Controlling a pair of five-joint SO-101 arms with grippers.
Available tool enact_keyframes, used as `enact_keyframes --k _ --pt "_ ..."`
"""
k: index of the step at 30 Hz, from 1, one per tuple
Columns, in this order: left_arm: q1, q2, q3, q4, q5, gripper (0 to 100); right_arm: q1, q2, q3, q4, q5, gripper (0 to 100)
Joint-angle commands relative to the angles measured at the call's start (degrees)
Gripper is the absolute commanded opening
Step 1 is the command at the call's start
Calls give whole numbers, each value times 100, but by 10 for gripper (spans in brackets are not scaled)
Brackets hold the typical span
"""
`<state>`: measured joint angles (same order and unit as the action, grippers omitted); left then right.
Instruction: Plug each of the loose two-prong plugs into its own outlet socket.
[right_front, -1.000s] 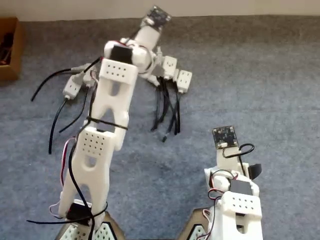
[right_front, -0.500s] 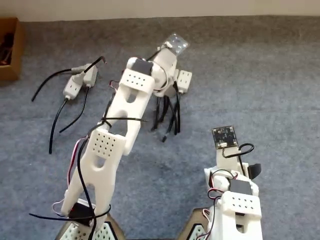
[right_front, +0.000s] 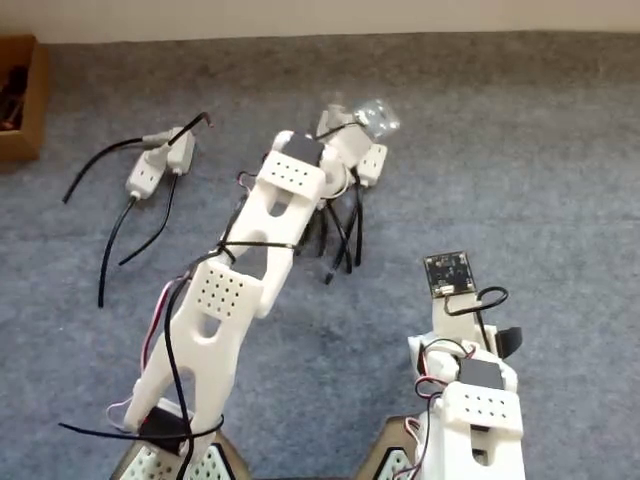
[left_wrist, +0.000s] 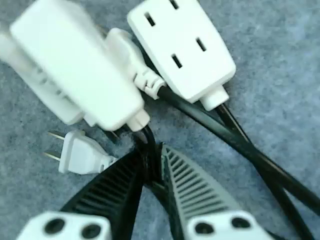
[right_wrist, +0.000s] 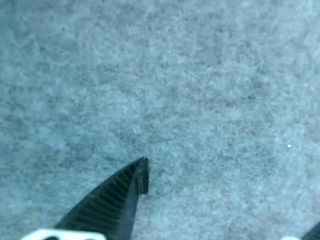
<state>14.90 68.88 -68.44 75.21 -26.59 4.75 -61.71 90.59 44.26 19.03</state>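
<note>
1. Grey carpet-like cover (right_front: 520, 150) across the bench in the high view, with a cluster of white outlet pieces and black leads toward the far middle.
2. In the left wrist view, an outlet block (left_wrist: 182, 47), white, lying slot-face up, a thick black lead running from its strain relief.
3. Just beside the outlet block, a second white block (left_wrist: 75, 70), blurred and nearer the lens, with a white plug body between the two.
4. Beyond the second white block from the outlet block, a loose two-prong plug (left_wrist: 80, 152), white, flat on the carpet, prongs bare and pointing away from the outlet block.
5. Left gripper (left_wrist: 152, 152) near the outlet block, narrowed almost to closing, a black cord (left_wrist: 149, 142) pinched between its ribbed fingers close to where the cord meets the second white block.
6. From the high view, left arm (right_front: 250, 260) stretched out to the outlet block, and a bundle of cords (right_front: 340, 230) trailing from there toward the arm bases.
7. Well apart from the outlet block, toward a cardboard box (right_front: 20, 100), two more white outlet pieces (right_front: 160, 165) with thin black leads.
8. Right gripper (right_wrist: 227, 202) well apart from the outlet block, spread wide in the right wrist view, holding nothing, bare carpet beneath.
</note>
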Motion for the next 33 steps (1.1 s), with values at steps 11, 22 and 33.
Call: enact_keyframes --k 11,22,33 --pt "-418 -2070 -1613 1688 -413 8 -75 -4 48 -198 35 499" --pt "-673 -3705 998 2725 -545 5 -75 -4 57 -198 35 499" --pt "532 -7732 7556 2708 -2769 5 -75 -4 119 -224 35 499"
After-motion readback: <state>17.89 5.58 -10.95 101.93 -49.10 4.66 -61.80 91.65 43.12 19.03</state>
